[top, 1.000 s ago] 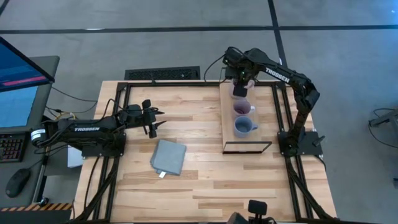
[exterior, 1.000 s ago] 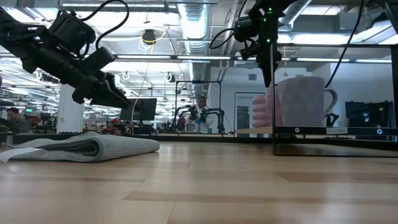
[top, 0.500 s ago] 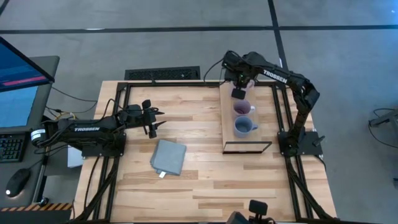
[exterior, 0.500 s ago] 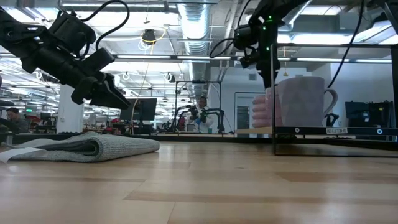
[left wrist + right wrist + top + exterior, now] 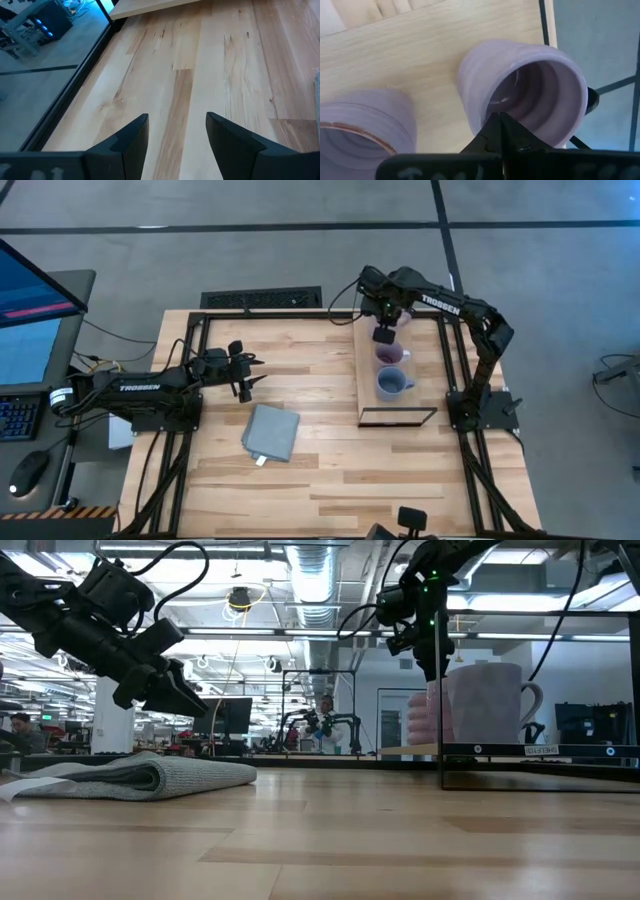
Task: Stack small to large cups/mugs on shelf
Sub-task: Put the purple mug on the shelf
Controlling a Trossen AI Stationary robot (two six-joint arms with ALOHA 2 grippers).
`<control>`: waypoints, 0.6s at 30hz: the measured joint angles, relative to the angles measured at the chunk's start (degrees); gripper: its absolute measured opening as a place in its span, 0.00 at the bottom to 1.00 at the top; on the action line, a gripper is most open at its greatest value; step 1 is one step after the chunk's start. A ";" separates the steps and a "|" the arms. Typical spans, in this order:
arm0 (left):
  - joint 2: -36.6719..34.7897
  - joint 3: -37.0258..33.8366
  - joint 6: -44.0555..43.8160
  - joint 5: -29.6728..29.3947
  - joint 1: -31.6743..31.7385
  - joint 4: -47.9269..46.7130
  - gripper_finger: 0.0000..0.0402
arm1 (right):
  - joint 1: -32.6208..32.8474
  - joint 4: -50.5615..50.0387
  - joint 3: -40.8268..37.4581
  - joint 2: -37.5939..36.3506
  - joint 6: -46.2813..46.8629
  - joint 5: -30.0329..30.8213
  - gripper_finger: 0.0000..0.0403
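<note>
The pale wood shelf [image 5: 366, 395] stands at the table's far right. On it the blue-grey mug [image 5: 393, 383] is nearest and a lavender mug [image 5: 390, 355] stands behind it. My right gripper [image 5: 382, 332] is over the shelf's far end, shut at the rim of the small lavender mug [image 5: 520, 65]; most of that mug is hidden under the gripper in the high view. My left gripper [image 5: 250, 377] is open and empty above the table's left half, its fingers apart in the left wrist view [image 5: 176, 135]. My right gripper comes from above, pointing down, onto the small lavender mug's rim [image 5: 486, 107] on the side facing the other lavender mug [image 5: 360, 117]. The fingertips [image 5: 496, 125] cover the place of contact. The mug stands mouth up; whether its base is on the shelf I cannot tell.
A folded grey cloth [image 5: 270, 432] lies on the table near the middle, also in the low view [image 5: 150, 775]. The shelf's black wire frame [image 5: 540, 752] stands at the right. Bare tabletop lies between the cloth and the shelf.
My right gripper has moved a little down, toward the small lavender mug, staying shut.
</note>
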 joint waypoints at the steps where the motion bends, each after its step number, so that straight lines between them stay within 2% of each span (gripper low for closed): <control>1: 0.01 0.00 0.00 0.00 -0.02 -0.01 0.47 | 0.05 -0.07 0.00 0.00 -0.01 -0.08 0.02; 18: 0.01 0.00 -0.31 -0.09 0.01 0.00 0.47 | 0.78 2.10 -0.02 -0.02 -2.19 -0.80 0.02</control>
